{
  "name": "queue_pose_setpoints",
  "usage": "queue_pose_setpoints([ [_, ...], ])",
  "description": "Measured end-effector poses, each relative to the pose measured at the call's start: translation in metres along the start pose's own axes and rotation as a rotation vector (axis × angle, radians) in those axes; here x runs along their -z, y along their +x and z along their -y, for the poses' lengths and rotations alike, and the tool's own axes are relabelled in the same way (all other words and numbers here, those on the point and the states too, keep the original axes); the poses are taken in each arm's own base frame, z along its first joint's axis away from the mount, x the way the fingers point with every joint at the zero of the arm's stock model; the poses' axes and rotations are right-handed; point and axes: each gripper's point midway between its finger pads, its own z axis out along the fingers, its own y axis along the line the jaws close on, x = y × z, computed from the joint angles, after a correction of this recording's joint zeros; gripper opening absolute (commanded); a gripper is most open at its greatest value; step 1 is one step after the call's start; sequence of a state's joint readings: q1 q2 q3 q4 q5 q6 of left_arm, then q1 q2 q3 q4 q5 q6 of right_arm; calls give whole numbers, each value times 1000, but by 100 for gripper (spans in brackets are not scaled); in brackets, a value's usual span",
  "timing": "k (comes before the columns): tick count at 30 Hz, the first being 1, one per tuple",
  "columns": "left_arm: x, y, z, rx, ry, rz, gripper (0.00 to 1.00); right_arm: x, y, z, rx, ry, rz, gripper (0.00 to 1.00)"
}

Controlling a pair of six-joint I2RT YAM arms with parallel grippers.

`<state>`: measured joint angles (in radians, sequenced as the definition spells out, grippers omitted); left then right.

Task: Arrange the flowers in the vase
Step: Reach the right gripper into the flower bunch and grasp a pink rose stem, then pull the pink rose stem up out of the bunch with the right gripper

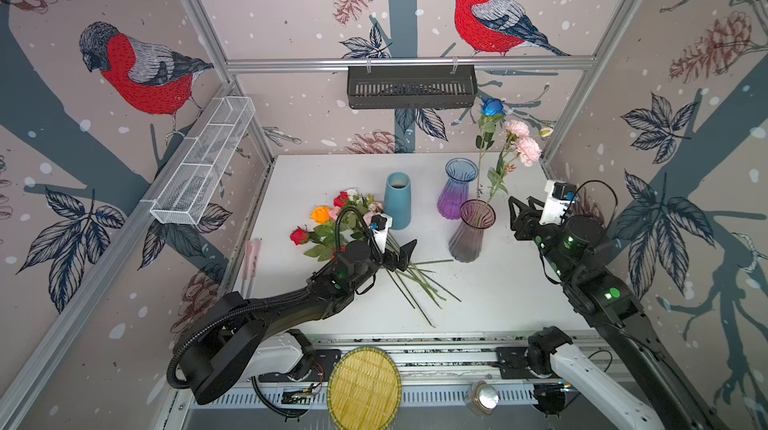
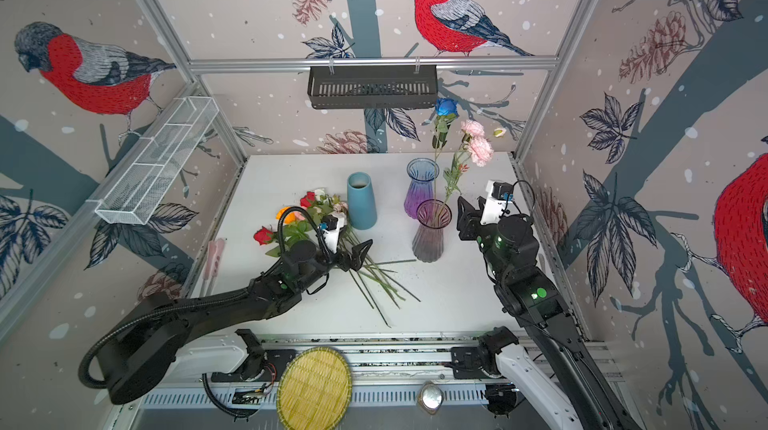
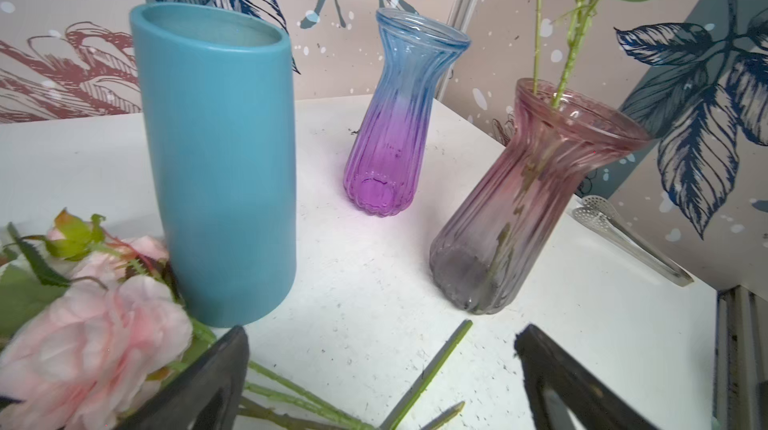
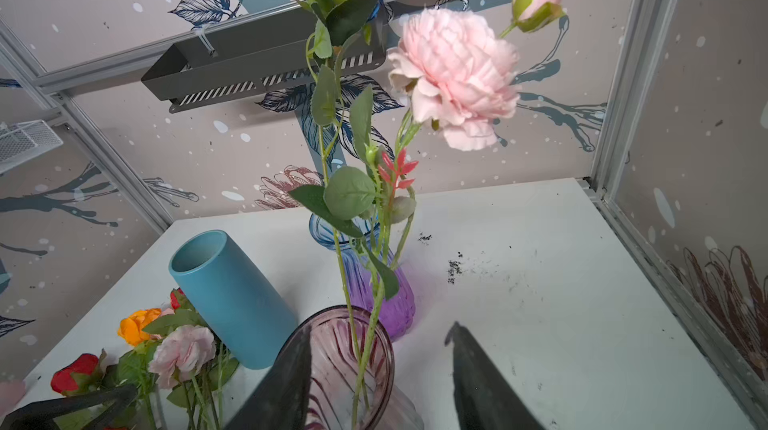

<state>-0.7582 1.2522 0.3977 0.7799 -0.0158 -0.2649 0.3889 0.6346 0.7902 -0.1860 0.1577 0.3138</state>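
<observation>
Now | L hand wide open, empty | R hand part-open, empty | flowers half-hidden

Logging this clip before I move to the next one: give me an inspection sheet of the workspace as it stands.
Surface: white table, dark specks near the back right.
Job's things: pink vase holds a blue rose and a pink carnation stem; remaining flowers lie in a pile on the table; teal vase and blue-purple vase hold no flowers.
Clutter: metal tongs at the table's edge; pink item at the left edge.
Grippers: left claw open over the pile's stems; right claw open beside the pink vase, empty.
Cables: black conduit along the left arm.
Surroundings: bird wallpaper, black basket, white mesh basket, woven tray.
</observation>
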Motion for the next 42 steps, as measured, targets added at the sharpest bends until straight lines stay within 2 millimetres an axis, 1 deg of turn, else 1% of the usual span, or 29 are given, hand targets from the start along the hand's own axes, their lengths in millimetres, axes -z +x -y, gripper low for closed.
queue_pose_setpoints([
  [1,0,2,-5,26,-1,6,97,2,9,1,-5,-10,-4,53],
  [2,1,8,-14,54,-26,-1,93,4,23,5,-14,-7,-30,52],
  [4,2,16,-24,97,-51,-17,82,6,38,6,-24,-19,-47,50],
  [7,6,17,-38,167,-78,-1,75,7,58,-8,-18,-114,-93,48],
  [9,12,19,-52,208,-113,17,72,6,73,-31,10,-233,-153,46],
  [10,15,20,-55,221,-119,25,70,7,79,-42,18,-288,-177,46],
  [13,27,22,-70,251,-154,54,64,12,102,-88,75,-472,-272,46],
  [15,34,17,-81,268,-179,87,63,19,121,-122,122,-594,-342,46],
  [16,37,15,-86,274,-190,101,63,21,130,-134,147,-633,-372,46],
  [18,46,8,-96,291,-212,141,63,19,151,-154,175,-684,-441,46],
  [21,58,-4,-104,294,-231,201,64,7,187,-173,209,-702,-561,42],
  [22,61,-8,-104,292,-231,216,64,1,196,-175,215,-694,-595,41],
  [24,66,-14,-103,288,-226,241,65,-17,213,-181,220,-666,-659,40],
  [29,70,-21,-100,283,-218,267,67,-60,253,-192,204,-623,-792,38],
  [32,70,-22,-99,281,-209,267,72,-83,274,-190,198,-595,-847,39],
  [35,69,-22,-96,281,-192,261,74,-102,293,-188,199,-567,-892,39],
  [36,69,-22,-96,281,-192,262,74,-106,299,-187,201,-561,-906,39],
  [38,69,-22,-94,279,-181,260,74,-110,313,-184,204,-551,-938,35],
  [42,66,-22,-87,276,-142,246,74,-108,335,-177,201,-535,-1005,33],
])
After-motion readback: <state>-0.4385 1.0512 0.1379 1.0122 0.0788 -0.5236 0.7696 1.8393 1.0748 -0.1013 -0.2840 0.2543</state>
